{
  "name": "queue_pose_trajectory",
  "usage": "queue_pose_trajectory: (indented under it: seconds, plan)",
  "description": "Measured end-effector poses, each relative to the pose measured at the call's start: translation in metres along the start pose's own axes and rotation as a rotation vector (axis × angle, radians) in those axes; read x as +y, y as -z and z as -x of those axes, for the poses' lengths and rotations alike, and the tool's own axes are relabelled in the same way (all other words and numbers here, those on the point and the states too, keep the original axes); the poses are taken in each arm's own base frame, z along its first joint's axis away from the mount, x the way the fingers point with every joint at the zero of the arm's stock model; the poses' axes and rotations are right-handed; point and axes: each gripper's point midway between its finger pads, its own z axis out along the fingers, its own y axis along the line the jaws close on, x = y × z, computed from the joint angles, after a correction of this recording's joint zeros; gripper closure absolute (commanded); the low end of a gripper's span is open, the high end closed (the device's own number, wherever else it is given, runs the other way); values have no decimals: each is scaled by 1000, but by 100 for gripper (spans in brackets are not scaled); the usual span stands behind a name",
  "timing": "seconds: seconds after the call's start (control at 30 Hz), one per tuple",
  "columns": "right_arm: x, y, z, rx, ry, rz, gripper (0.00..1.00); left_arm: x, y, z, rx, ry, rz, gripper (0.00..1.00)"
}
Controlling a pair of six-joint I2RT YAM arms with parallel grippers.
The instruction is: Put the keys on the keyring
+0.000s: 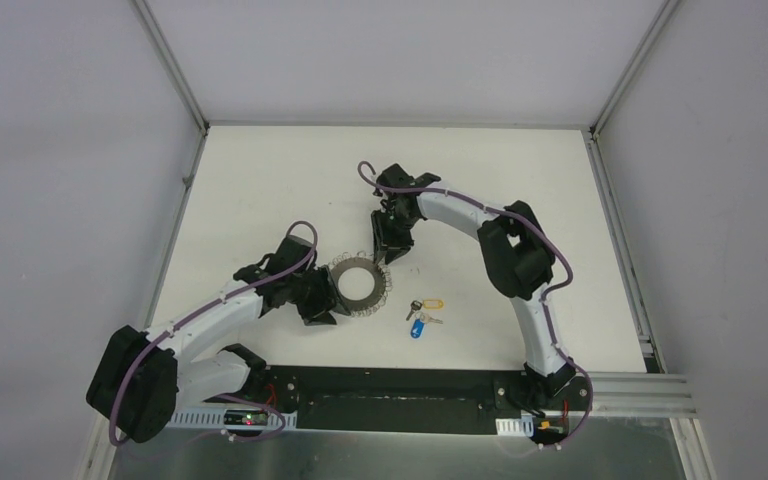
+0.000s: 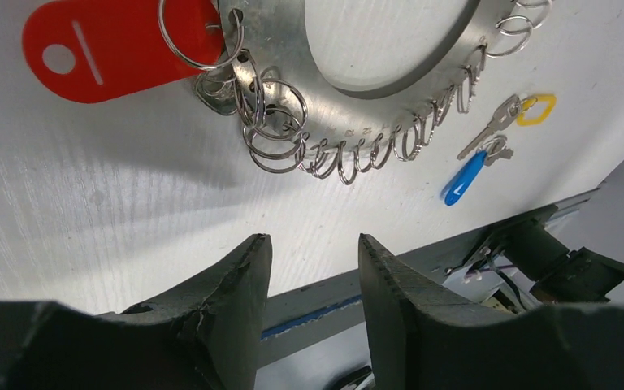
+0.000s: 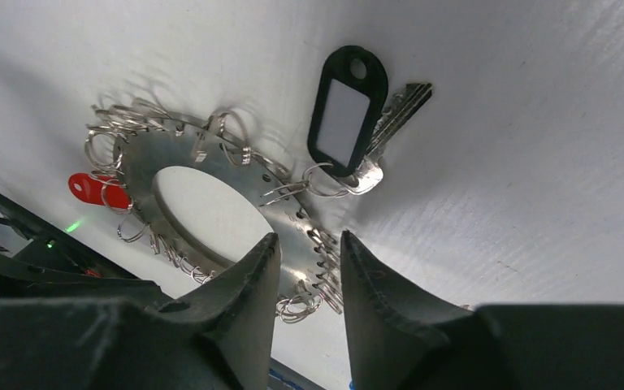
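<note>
Yellow-tagged key (image 2: pixel 500 120) and blue-tagged key (image 2: pixel 464 179) lie loose beside the keyring disc (image 2: pixel 280 49): 2 to go. Left gripper (image 2: pixel 314 241) and right gripper (image 3: pixel 309 236) are both spread, empty.

Your left arm (image 1: pixel 210 312) and right arm (image 1: pixel 450 208) match: white link shells between bulky black joint housings (image 1: pixel 132 385). A purple cable (image 1: pixel 303 224) runs along the outside of each arm, looping free at the joints. The left tool (image 2: pixel 313 244) and right tool (image 3: pixel 307 240) each carry two matte black wedge-shaped fingers (image 2: pixel 236 284) with rough inner edges. Both bases sit on a black plate (image 1: pixel 390 385). Small red and green lights (image 1: pixel 250 419) show at the left base.
</note>
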Motion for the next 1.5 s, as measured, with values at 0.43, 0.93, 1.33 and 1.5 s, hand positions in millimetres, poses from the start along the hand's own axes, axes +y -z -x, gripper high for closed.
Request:
queue_pose_trajectory:
  seconds: [0.43, 0.93, 1.33, 1.5]
  plan:
    - [-12, -5, -42, 91, -41, 18, 83, 20, -22, 13, 54, 104, 100, 65]
    - [0, 15, -95, 119, -160, 161, 82, 13, -27, 48, 35, 25, 111, 67]
    - [43, 3, -122, 138, -115, 257, 82, -10, -27, 100, -15, -92, 142, 61]
    - [55, 19, -119, 106, -93, 296, 72, -11, -17, 106, -31, -115, 145, 58]
